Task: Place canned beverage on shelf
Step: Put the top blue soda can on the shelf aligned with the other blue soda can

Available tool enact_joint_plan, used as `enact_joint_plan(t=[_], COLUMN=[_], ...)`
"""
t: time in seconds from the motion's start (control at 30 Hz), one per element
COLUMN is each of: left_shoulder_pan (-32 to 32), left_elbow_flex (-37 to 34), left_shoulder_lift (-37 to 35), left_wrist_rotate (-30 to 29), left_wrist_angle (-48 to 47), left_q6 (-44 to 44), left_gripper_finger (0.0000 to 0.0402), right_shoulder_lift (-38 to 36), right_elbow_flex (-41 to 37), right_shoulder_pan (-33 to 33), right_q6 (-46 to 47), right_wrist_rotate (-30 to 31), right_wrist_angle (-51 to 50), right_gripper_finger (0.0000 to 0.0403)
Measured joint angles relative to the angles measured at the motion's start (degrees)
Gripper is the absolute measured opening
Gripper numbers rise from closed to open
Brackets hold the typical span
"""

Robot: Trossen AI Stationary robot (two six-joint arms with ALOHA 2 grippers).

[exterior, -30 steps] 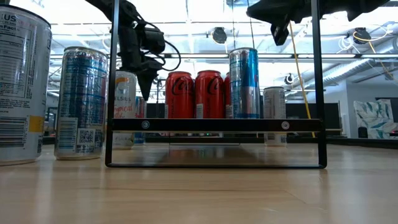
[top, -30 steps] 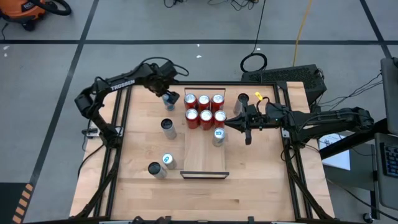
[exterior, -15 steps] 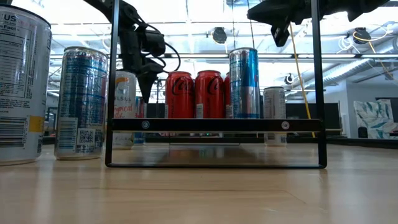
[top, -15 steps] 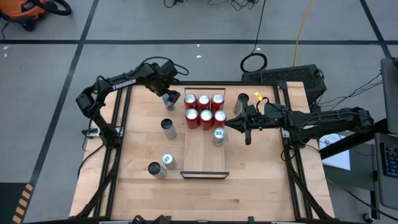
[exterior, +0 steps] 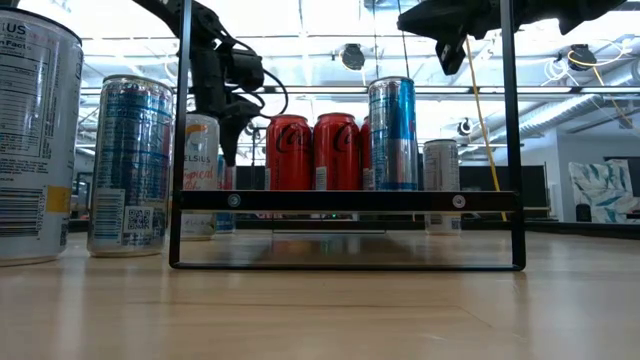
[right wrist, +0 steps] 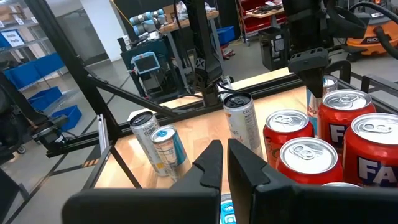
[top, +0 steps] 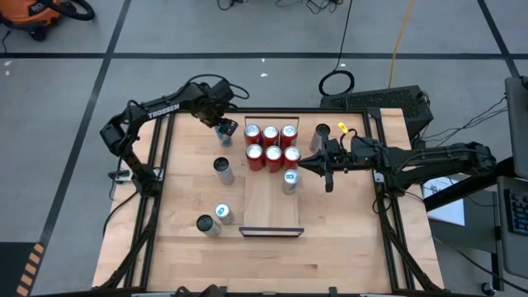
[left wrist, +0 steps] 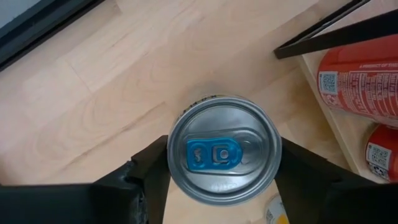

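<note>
Left hand (left wrist: 221,168) straddles a blue-tabbed can (top: 224,129) at the shelf's (top: 272,202) ten o'clock, fingers touching its sides to lift it shelfward.

A robotics lab or workshop with an industrial feel. A wooden table (top: 264,206) framed by black rails (top: 162,157) stands on a grey concrete floor (top: 74,99) marked with dark tape lines (top: 107,55). Cables (top: 337,82) trail across the floor, and an orange shop vacuum (top: 37,15) sits in one corner. Beyond the table, a high open ceiling carries bright strip lights (exterior: 300,45). The room behind holds blue storage bins (right wrist: 28,71) on racks, a red tool cabinet (right wrist: 264,7), a workbench (right wrist: 186,17) with equipment, and a small screen (right wrist: 146,62) on a stand. A second computer screen (top: 516,206) edges into the overhead view.
</note>
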Motion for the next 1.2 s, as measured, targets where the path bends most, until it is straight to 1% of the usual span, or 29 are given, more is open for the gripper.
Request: enact_joint_plan(t=[0.13, 0.3, 0.4, 0.5, 0.67, 0.73, 0.8, 0.93, 1.07, 1.2], left_shoulder_pan=[0.0, 0.0, -0.1, -0.1, -0.8, -1.5, -2.1, -4.6, -8.5, -12.8], left_elbow_flex=[0.1, 0.0, 1.8, 4.0, 9.1, 11.3, 12.7, 14.8, 15.5, 15.6], left_shoulder_lift=[-0.1, -1.9, -3.4, -5.4, -10.3, -12.4, -14.9, -20.4, -25.3, -28.8], left_wrist_rotate=[0.4, 1.0, 1.0, 1.1, 3.0, 4.4, 6.1, 10.0, 11.2, 10.1], left_wrist_angle=[-1.1, -4.6, -8.2, -11.5, -15.4, -16.6, -16.7, -16.8, -15.1, -11.8], left_q6=[-0.1, -1.5, -2.3, -4.8, -12.8, -16.7, -20.6, -29.6, -38.6, -46.4], left_gripper_finger=[0.0221, 0.0219, 0.0219, 0.0218, 0.0218, 0.0218, 0.0217, 0.0217, 0.0217, 0.0217], right_shoulder_lift=[0.0, 0.0, 0.0, 0.0, 0.0, 0.2, 0.9, 4.2, 9.2, 14.6], right_elbow_flex=[0.0, 0.0, 0.0, 0.5, 2.8, 5.1, 8.8, 16.7, 24.5, 31.1], right_shoulder_pan=[0.0, 0.0, 0.0, 0.0, 0.0, 0.0, 0.0, 0.0, 0.0, 0.0], right_q6=[0.0, 0.0, -0.2, -0.4, -0.6, -0.3, -0.1, -6.3, -10.0, -14.5], right_wrist_rotate=[0.0, 0.0, 0.0, 0.1, 4.1, 4.6, 4.7, 4.5, 6.4, 7.5], right_wrist_angle=[0.3, 3.7, 5.5, 5.1, 4.2, 1.7, -3.3, -13.3, -21.5, -26.7], right_gripper_finger=[0.0000, 0.0000, 0.0000, 0.0000, 0.0000, 0.0000, 0.0000, 0.0011, 0.0038, 0.0085])
